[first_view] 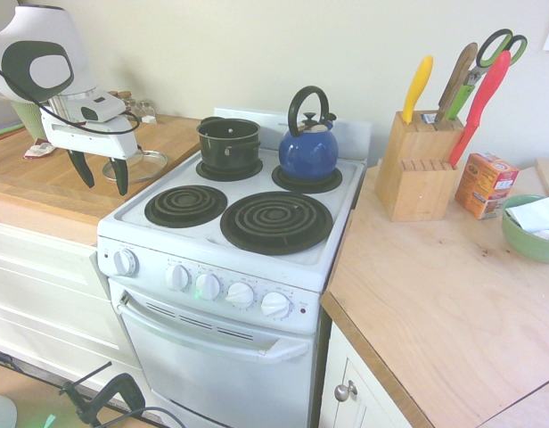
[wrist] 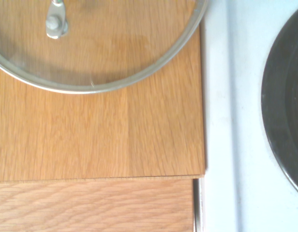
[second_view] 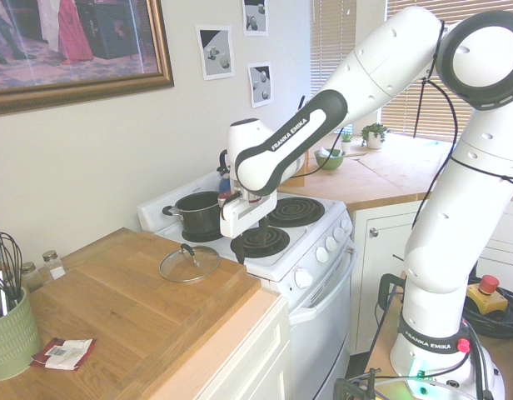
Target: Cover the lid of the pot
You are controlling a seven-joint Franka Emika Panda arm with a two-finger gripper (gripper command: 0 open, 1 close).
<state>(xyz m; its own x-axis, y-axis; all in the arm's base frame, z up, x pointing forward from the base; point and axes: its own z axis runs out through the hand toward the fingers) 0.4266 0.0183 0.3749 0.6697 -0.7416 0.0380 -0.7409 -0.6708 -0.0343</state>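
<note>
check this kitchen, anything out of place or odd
Only the lid: it lies flat on the wooden counter beside the stove, while the pot stands uncovered on a back burner. Nothing looks spilled, tilted or damaged.

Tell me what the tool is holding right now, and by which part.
Nothing is held. The tool hangs open and empty above the wooden counter's edge, while the glass lid lies flat on that counter, untouched.
</note>
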